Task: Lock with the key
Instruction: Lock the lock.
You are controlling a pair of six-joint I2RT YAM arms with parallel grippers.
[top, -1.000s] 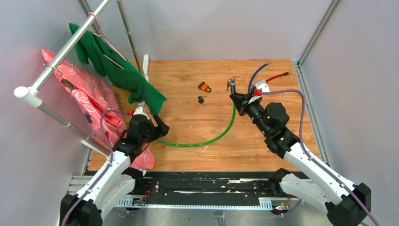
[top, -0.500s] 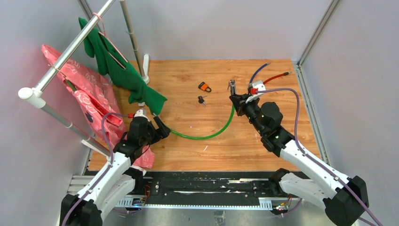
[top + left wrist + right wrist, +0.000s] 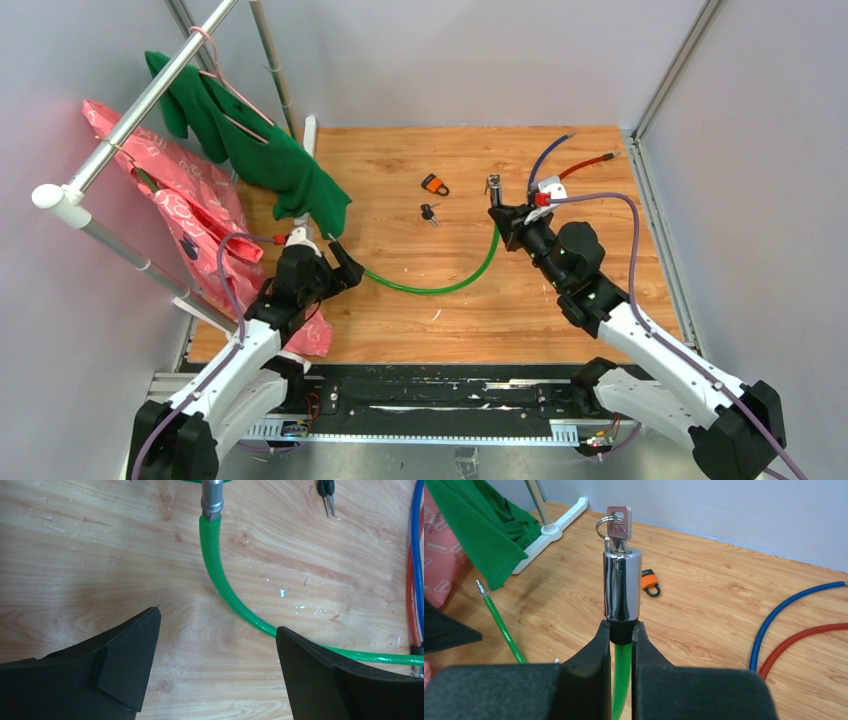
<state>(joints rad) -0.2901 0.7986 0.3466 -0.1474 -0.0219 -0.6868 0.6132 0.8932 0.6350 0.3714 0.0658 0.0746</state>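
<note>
On the wooden table [image 3: 400,320], the green cable [image 3: 210,545] of a cable lock curves from one arm to the other. The right gripper [image 3: 623,630] is clamped on the cable just under the chrome lock cylinder [image 3: 622,587] and holds it upright above the wood, with the key [image 3: 618,525] seated in its top and standing straight up. The left gripper [image 3: 217,622] has nothing in it: its jaws are spread wide and it hangs low over the boards.

The free end of the cable, a metal pin [image 3: 211,500], sticks up off the table just ahead of the left fingertips and roughly on the centre line of their gap. Its long axis runs almost straight away from the gripper, and the cable behind it bends off under the right-hand finger. The left arm is clearly the nearer one; the cylinder is well apart, over on the right side.

Judging from this, the next move is for the left gripper to advance and close across the cable just behind the pin, then carry it to the cylinder's socket before the key is turned. Because the pin points along the approach, the fingers should straddle it without much wrist roll.

An orange padlock [image 3: 434,184] and a spare set of keys [image 3: 429,212] lie untouched between the arms
</note>
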